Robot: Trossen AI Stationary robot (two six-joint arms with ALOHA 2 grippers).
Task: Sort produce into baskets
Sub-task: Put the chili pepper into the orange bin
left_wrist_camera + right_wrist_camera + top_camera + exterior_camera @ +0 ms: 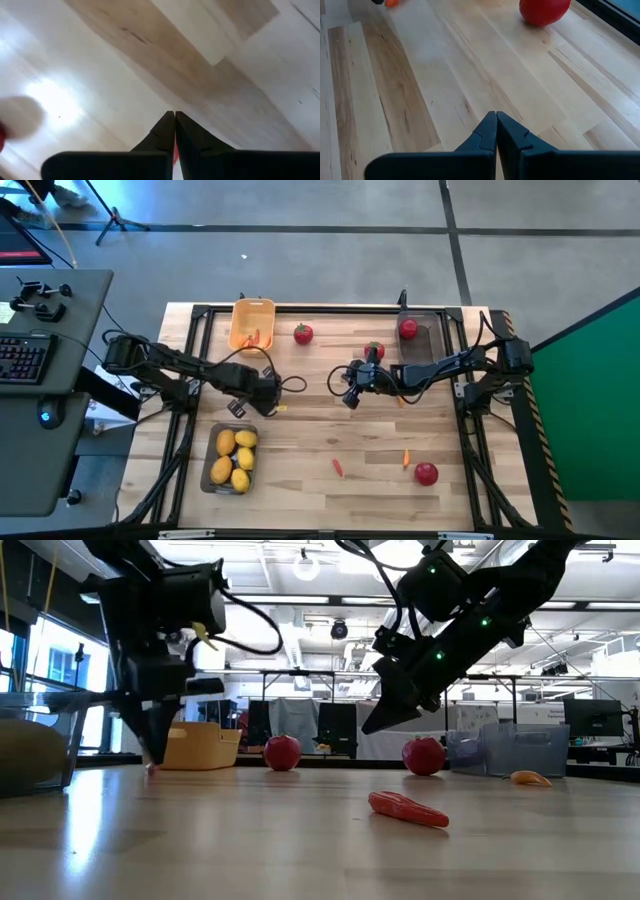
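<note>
1. Lemons [233,458] filled the grey tray [205,477] at the table's [320,490] near left.
2. Left gripper [152,762] was pinched shut just above the table beside that tray, a red sliver showing between its tips.
3. Right gripper [349,401] hung shut, empty, mid-table.

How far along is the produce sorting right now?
Done: lemons fill one grey tray, a carrot piece lies in the yellow basket, one red fruit sits in the other tray. In hand: left tool shut low at the table. Left: three loose red fruits, three carrots.
</note>
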